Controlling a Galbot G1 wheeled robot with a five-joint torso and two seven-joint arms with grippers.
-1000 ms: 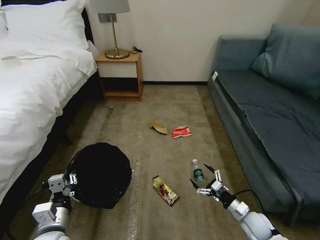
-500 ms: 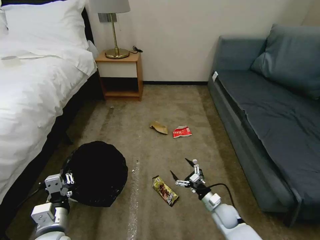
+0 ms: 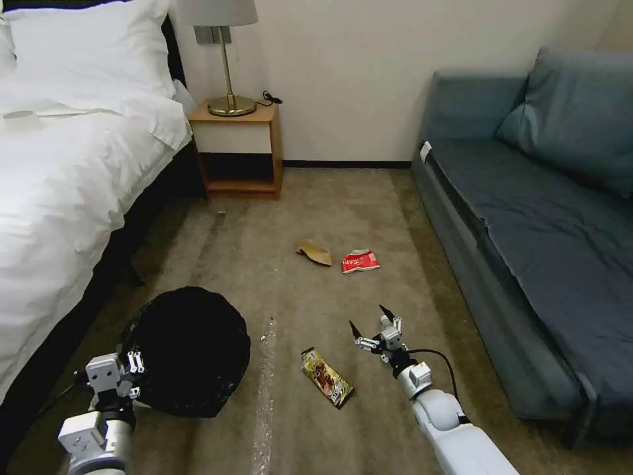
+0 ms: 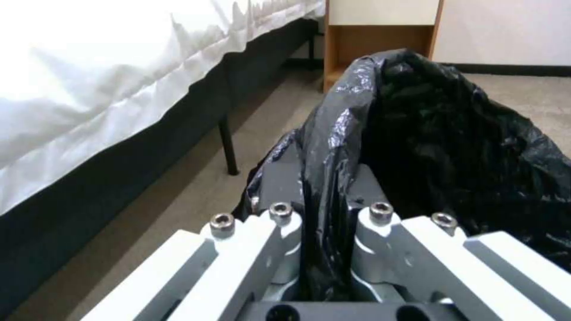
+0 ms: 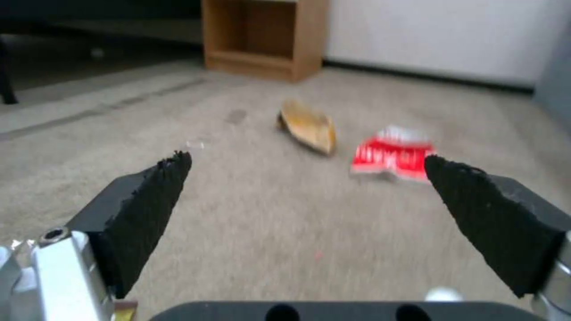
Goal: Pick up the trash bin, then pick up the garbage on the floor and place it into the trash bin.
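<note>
Currently: left gripper (image 3: 135,373) clamped on the trash bin (image 3: 188,349) liner rim; right gripper (image 3: 372,324) spread wide, holding nothing, above carpet (image 3: 297,211) near 1 snack wrapper (image 3: 328,377).

The left gripper (image 3: 135,373) sits low at the end of a raised forearm, its fingers (image 4: 279,223) pinched together on the black bag liner (image 4: 333,147) draped between them. The right arm reaches forward and down, wrist straight; the right gripper (image 3: 370,321) has its dark pads (image 5: 149,196) spread wide with nothing between them.
</note>
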